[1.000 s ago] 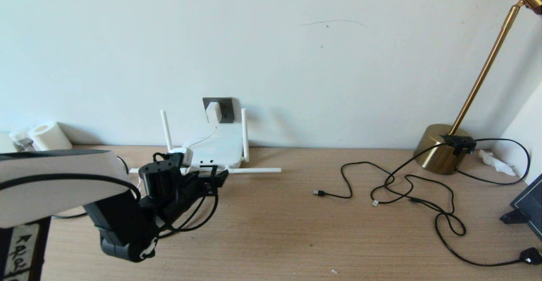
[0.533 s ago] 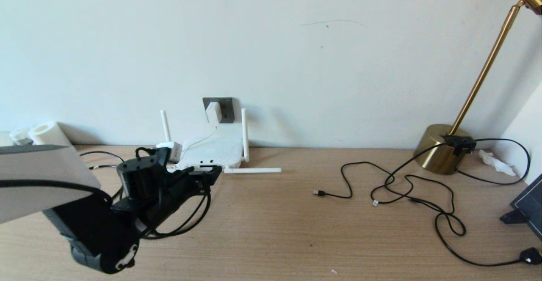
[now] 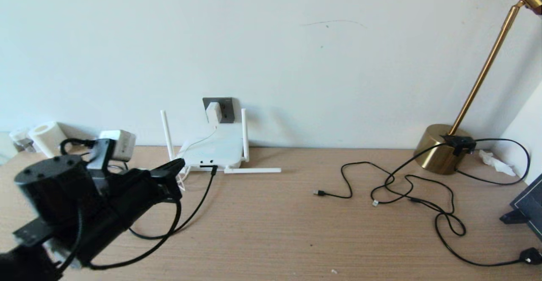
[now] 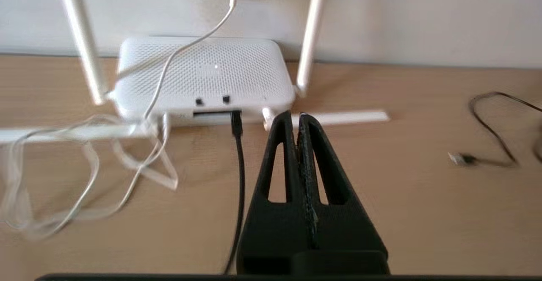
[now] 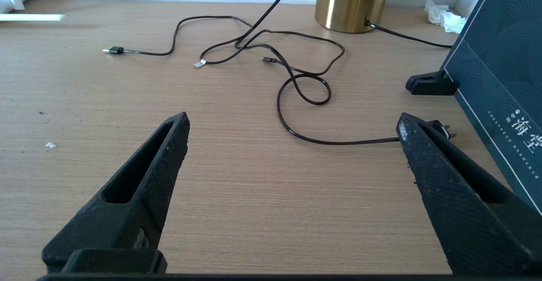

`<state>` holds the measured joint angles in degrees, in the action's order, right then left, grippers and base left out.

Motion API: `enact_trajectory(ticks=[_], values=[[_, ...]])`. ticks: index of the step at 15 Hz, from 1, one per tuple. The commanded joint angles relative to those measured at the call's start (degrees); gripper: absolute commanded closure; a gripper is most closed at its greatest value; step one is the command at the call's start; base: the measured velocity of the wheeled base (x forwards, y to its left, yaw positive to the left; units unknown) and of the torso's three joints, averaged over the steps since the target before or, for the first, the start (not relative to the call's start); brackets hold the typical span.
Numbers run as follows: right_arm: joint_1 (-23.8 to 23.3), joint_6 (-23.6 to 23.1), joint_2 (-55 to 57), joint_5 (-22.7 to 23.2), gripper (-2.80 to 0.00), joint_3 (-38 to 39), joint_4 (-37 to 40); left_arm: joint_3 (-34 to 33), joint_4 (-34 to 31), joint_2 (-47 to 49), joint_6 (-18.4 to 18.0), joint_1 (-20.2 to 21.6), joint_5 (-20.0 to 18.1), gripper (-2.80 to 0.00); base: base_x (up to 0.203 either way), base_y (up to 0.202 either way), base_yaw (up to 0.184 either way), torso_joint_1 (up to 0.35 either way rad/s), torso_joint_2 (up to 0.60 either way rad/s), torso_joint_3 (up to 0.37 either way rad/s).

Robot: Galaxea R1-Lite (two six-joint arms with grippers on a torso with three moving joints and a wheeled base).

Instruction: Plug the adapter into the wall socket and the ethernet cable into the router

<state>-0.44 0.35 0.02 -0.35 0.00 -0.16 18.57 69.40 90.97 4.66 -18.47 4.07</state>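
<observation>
**Both plugs seated; left end effector closed and empty, right end effector spread wide**

You see the adapter (image 3: 214, 111) seated in the wall socket (image 3: 224, 104) on the wall behind the router (image 3: 214, 150). Its thin white cord (image 4: 178, 52) drops across the router's perforated top and gathers in loose loops on the tabletop (image 3: 296, 230) to the router's left.

The ethernet cable (image 3: 197, 207) has its plug in a port on the router's front edge; the left wrist view shows the black plug (image 4: 236, 122) entering the slot below two small dark buttons. From there the cable runs across the tabletop toward the left arm.

Your left end effector (image 4: 295, 118) sits just in front of the router, fingers pressed together with nothing between them. It is apart from the ethernet cable, which passes beside it.

Your right end effector (image 5: 292, 122) hovers low over bare tabletop, fingers spread wide, holding nothing. Ahead of it lie thin black cables (image 5: 296, 78) with small connector ends, and a brass lamp base (image 5: 351, 1) near the wall.

Writing: a dark blue box (image 5: 499, 73) beside the right end effector carries pale Chinese characters, of which "海堂" can be read. No brand mark is legible on the router or adapter.
</observation>
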Motion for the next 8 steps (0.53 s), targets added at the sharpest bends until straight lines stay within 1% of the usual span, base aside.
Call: enact_trajectory(ticks=[1, 2, 3, 4, 5, 6, 7, 8], values=[[0.0, 0.0, -0.02, 0.0, -2.8, 0.0, -0.02, -5.22, -3.55, -14.54, -0.22, -3.41, 2.15, 0.0, 0.0, 0.0, 0.0, 0.0, 0.0, 0.0], [0.0, 0.0, -0.02, 0.0, -2.8, 0.0, -0.02, -10.59, -7.47, -20.28, -0.32, -7.04, 4.31, 0.0, 0.0, 0.0, 0.0, 0.0, 0.0, 0.0], [0.0, 0.09, -0.02, 0.0, -2.8, 0.0, -0.02, -13.91, -12.86, -26.21, 0.26, -9.75, 6.09, 0.0, 0.0, 0.0, 0.0, 0.0, 0.0, 0.0], [0.0, 0.06, -0.02, 0.0, -2.8, 0.0, -0.02, -15.34, -19.78, -33.1, 0.96, -11.72, 7.39, 0.0, 0.0, 0.0, 0.0, 0.0, 0.0, 0.0], [0.0, 0.08, -0.02, 0.0, -2.8, 0.0, -0.02, -16.24, -29.01, -39.48, 1.8, -13.19, 8.25, 0.0, 0.0, 0.0, 0.0, 0.0, 0.0, 0.0], [0.0, 0.0, -0.02, 0.0, -2.8, 0.0, -0.02, -17.03, -40.7, -44.34, 3.31, -14.66, 8.46, 0.0, 0.0, 0.0, 0.0, 0.0, 0.0, 0.0], [0.0, 0.0, -0.02, 0.0, -2.8, 0.0, -0.02, -17.66, -48.41, -47.89, 4.78, -16.16, 6.93, 0.0, 0.0, 0.0, 0.0, 0.0, 0.0, 0.0], [0.0, 0.0, -0.02, 0.0, -2.8, 0.0, -0.02, -18.15, -53.65, -49.91, 5.66, -17.29, 3.41, 0.0, 0.0, 0.0, 0.0, 0.0, 0.0, 0.0]])
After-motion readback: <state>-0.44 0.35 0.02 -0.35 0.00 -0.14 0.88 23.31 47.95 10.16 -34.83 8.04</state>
